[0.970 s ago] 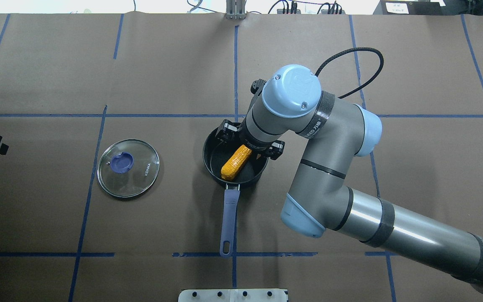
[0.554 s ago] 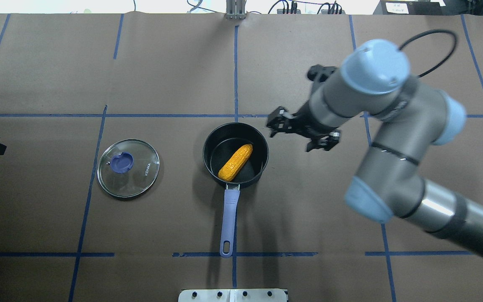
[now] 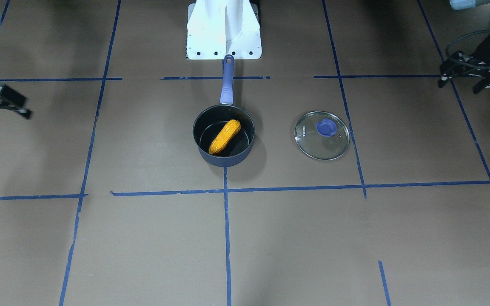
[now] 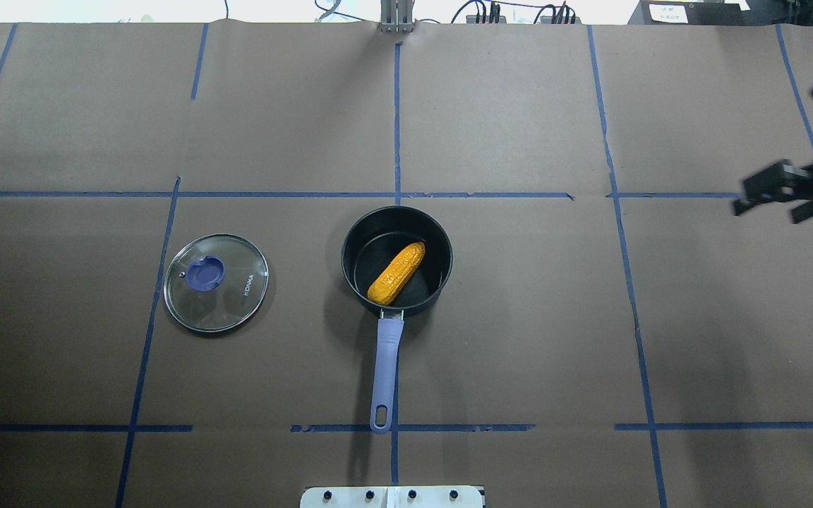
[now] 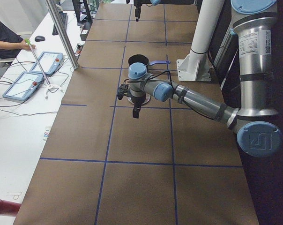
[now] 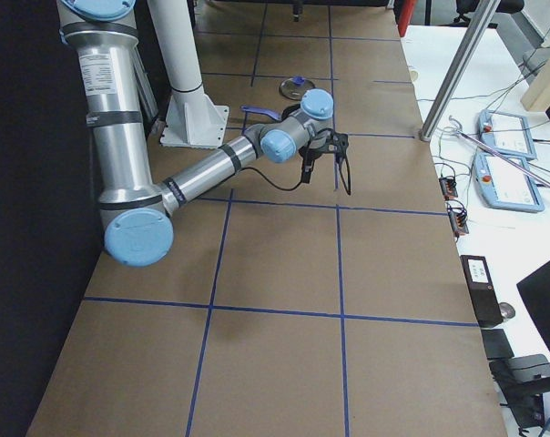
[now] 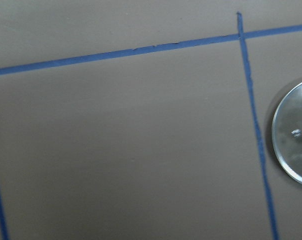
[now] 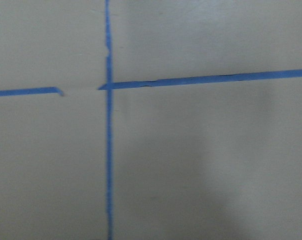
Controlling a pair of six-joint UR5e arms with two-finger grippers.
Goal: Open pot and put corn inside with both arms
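The dark navy pot [image 4: 360,243] stands uncovered at the table's middle, its purple-blue handle [image 4: 386,367] pointing toward the robot. The orange-yellow corn [image 4: 396,273] lies slanted inside it, also seen in the front-facing view [image 3: 224,136]. My right gripper [image 4: 773,203] is open and empty, raised at the far right edge, well away from the pot. My left gripper [image 3: 462,80] is out of the overhead view. In the front-facing view it hovers open and empty beyond the lid.
The glass lid [image 4: 216,282] with a blue knob lies flat left of the pot and shows at the edge of the left wrist view [image 7: 296,132]. The white stand [image 3: 223,29] sits at the robot's side, just past the handle's end. Blue tape lines cross the brown table.
My right arm has pulled away from over the pot to the far right edge, gripper open. The corn stays in the pot. The left gripper has left the overhead view.
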